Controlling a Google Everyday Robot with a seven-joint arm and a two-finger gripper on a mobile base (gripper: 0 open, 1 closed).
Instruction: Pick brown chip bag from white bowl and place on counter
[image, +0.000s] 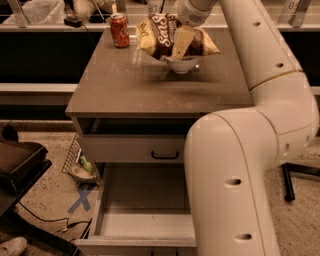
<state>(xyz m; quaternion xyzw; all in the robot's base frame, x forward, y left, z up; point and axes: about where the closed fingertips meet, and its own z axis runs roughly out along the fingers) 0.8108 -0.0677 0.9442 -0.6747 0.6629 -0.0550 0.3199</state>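
Since the bag (157, 35) sits in the bowl (182, 65), near the counter's (140, 85) far edge and right of ctr, the step in hand looks like the grasp, w/ lift and placing not yet done. Gripper (178, 50) is down on the bag's middle, right above the bowl; can't tell if it's clamped on the bag or apart. Bag is wider than the bowl, both ends hanging past the rim. Next move prob. calls for a firm hold on the crinkly film, a straight lift so the bowl doesn't tip or drag, then a set-down on bare counter, e.g. toward the near edge. Count: 1 bag, 1 bowl, 1 can (119, 30) at the far-left corner, well apart from the bowl, 1 gripper; 2 drawers below, lower drawer (145, 215) pulled out.
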